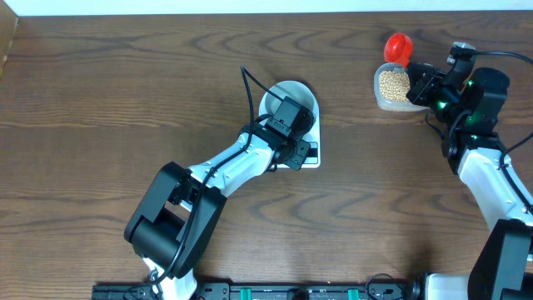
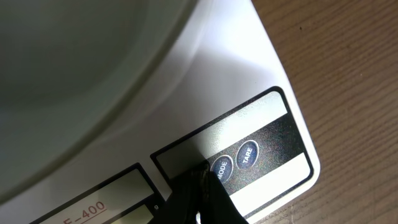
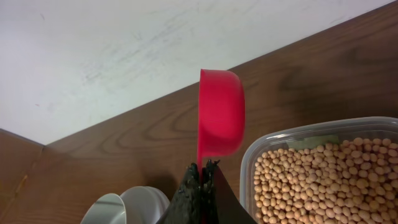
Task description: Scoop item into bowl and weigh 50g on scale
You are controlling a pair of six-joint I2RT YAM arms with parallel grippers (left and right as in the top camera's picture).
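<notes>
Scale (image 2: 242,74) runs far-to-near — display end nearest.

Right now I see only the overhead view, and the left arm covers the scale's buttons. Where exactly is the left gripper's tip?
Observer: The left gripper, shut, has its tip at the edge of the MODE button on the scale.
Operator: Is TARE covered too?
Observer: No, the TARE button is uncovered, right beside MODE.
Operator: Does the right gripper really hold the scoop?
Observer: Yes, the right gripper is shut on the handle of the red scoop; its cup is outside the tub of beans.
</notes>
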